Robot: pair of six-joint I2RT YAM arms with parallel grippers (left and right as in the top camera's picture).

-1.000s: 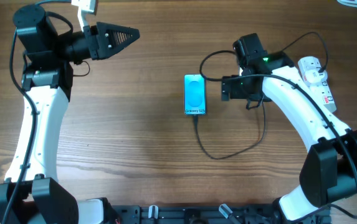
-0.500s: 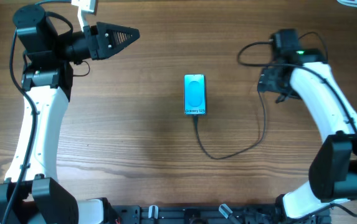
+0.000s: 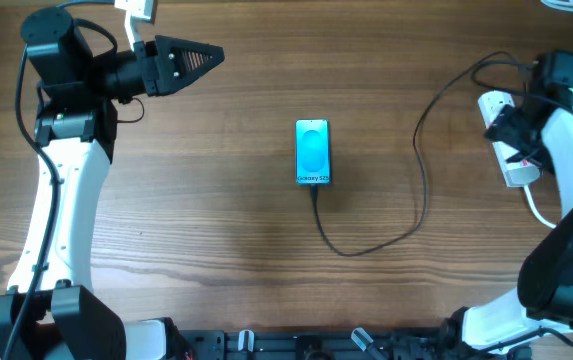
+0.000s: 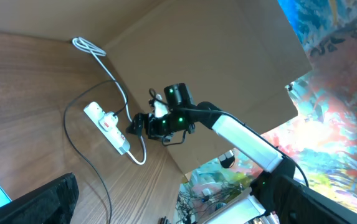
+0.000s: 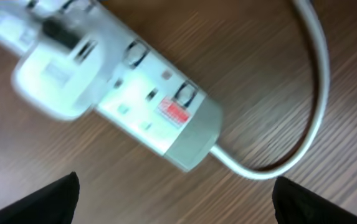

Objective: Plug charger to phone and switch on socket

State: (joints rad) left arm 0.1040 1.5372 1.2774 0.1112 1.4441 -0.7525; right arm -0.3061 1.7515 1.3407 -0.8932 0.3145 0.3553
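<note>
Right end effector (image 3: 512, 128) hovers over socket (image 5: 166, 118), jaws apart.

The setting is a robotics lab workstation. A white-and-black left arm (image 3: 61, 200) and right arm (image 3: 571, 160) rise from a black mounting rail (image 3: 296, 345) at the near edge of a wood-grain table (image 3: 216, 250). In the left wrist view, a plain brown board (image 4: 215, 56) stands at the table's edge. Beyond it are a brightly painted surface (image 4: 346, 93) and a tangle of cables and gear (image 4: 209, 193).
</note>
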